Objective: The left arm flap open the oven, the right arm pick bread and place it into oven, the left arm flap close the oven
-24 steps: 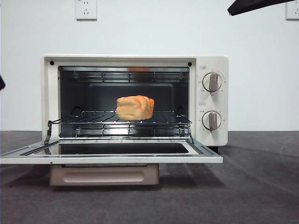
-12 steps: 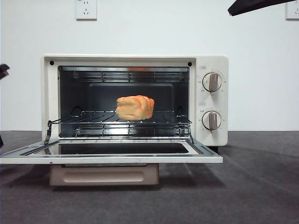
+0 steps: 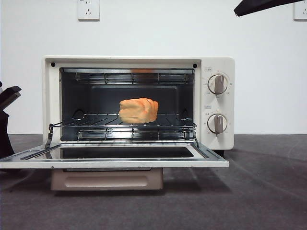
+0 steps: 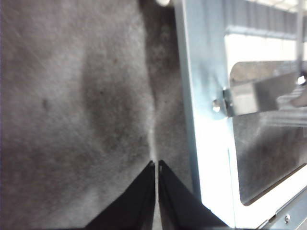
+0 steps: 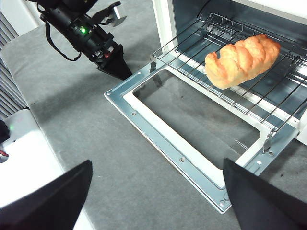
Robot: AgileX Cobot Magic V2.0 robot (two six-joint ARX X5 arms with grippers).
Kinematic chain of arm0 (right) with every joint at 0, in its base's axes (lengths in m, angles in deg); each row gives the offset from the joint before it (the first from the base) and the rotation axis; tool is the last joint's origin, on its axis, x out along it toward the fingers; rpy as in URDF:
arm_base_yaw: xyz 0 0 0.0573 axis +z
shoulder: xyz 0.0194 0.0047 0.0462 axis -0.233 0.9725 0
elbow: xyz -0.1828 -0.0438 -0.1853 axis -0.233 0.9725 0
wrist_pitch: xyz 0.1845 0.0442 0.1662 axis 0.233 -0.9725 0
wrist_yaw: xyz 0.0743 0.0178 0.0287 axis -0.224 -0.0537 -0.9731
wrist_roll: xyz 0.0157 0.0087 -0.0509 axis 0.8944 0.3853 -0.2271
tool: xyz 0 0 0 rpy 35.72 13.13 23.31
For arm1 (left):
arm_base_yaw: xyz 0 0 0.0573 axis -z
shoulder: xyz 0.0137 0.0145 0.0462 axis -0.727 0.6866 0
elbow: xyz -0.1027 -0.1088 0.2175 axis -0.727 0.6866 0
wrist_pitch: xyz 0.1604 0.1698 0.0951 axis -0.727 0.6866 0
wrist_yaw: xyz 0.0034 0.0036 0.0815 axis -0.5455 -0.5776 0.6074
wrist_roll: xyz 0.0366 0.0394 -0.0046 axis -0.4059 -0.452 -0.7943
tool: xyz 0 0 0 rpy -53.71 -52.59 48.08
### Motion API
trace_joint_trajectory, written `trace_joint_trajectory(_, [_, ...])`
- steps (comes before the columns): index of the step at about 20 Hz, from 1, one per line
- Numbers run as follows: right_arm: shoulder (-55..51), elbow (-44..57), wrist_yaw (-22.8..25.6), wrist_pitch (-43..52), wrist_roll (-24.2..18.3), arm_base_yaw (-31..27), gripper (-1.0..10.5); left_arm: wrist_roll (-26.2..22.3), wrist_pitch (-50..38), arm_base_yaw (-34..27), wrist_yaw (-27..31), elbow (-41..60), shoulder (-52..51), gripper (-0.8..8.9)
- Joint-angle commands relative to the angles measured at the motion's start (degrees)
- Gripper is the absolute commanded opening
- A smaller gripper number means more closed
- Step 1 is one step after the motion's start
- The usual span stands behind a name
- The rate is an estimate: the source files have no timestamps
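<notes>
**A:** where's everything rn?

**B:** golden-brown lumpy glossy bread loaf (image 3: pixel 138 110) is sitting on the wire rack (image 3: pixel 122 125) inside the cream-white boxy toaster oven (image 3: pixel 139 103), approx mid-rack. Glass-window metal-framed door (image 3: pixel 114 155) is flapped all the way down, lying flat. Both round knobs (image 3: pixel 218 84) on the oven's panel, one above the other.

**A:** and the claws?

**B:** left black pointed gripper (image 4: pixel 156 165) has its tips pressed together w/ just a hairline slit btwn them, holding nothing. It's pointing down at the grey felt-like table cover (image 4: pixel 72 105), and the door's metal side edge is just beside it, not touching afaict. From the right wrist cam you see that same left gripper (image 5: pixel 117 71) tip-down near the door's hinge-side corner, green LED lit on the arm.

**A:** right one?

**B:** right black gripper (image 5: pixel 156 191) is spread wide, empty, up high and well apart from the oven. The open door is below it and the bread beyond that, further in. In the front cam it's only a dark tip at a top corner.
</notes>
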Motion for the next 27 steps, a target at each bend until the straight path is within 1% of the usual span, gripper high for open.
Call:
trace_joint_trajectory(1, [0.28, -0.35, 0.07, 0.59, 0.59, 0.55, 4.3, -0.02, -0.28, 0.20, -1.33, -0.17, 1.99, 0.13])
trace_joint_trajectory(10, [0.28, -0.35, 0.26, 0.57, 0.57, 0.55, 4.3, 0.24, -0.85, 0.17, -11.13, -0.17, 2.64, 0.13])
trace_joint_trajectory(14, [0.28, -0.35, 0.24, 0.55, 0.59, 0.55, 4.3, 3.17, -4.61, 0.02, -15.91, -0.17, 2.64, 0.13])
trace_joint_trajectory(22, [0.28, -0.35, 0.24, 0.52, 1.44, 0.55, 4.3, 7.65, -11.85, -1.14, -19.43, -0.20, 2.60, 0.13])
trace_joint_trajectory(27, [0.28, -0.35, 0.24, 0.52, 1.66, 0.55, 4.3, 10.21, -15.80, -2.95, -19.93, -0.20, 2.51, 0.13])
